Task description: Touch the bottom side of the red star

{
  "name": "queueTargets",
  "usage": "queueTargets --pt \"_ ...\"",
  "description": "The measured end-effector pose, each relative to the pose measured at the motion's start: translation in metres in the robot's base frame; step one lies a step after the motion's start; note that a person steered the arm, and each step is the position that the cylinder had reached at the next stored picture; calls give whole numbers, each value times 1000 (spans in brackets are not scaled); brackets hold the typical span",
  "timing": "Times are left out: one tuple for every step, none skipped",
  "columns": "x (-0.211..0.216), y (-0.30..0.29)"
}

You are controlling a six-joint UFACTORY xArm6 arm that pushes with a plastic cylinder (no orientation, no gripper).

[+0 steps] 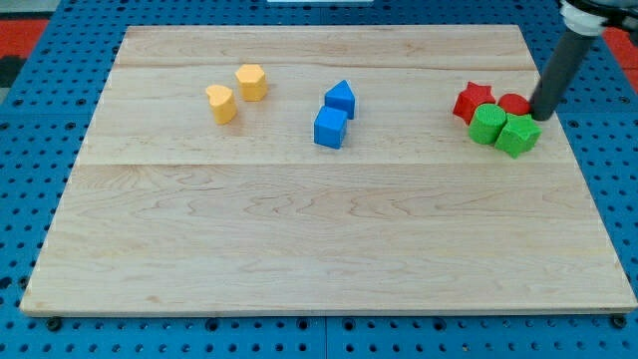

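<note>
The red star (472,101) lies at the view's right on the wooden board (319,229). A second red block (513,104), shape unclear, sits just right of it. Two green blocks, a round one (488,126) and a star (518,135), touch the red ones from below. The round green block lies against the red star's lower right side. My tip (540,116) stands at the right of the cluster, next to the second red block and just above the green star. It is well right of the red star.
Two blue blocks, a pointed one (340,99) and a cube (330,128), lie near the board's top middle. Two yellow blocks (220,103) (251,82) lie at the upper left. A blue pegboard (30,120) surrounds the board.
</note>
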State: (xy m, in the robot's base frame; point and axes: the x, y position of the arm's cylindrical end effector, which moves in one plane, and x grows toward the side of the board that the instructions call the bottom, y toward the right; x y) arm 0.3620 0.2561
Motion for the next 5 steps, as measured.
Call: queueTargets --pt "-10 -13" --pt "-12 -10" --pt "-12 -64" --pt "-8 -5" --pt "26 67"
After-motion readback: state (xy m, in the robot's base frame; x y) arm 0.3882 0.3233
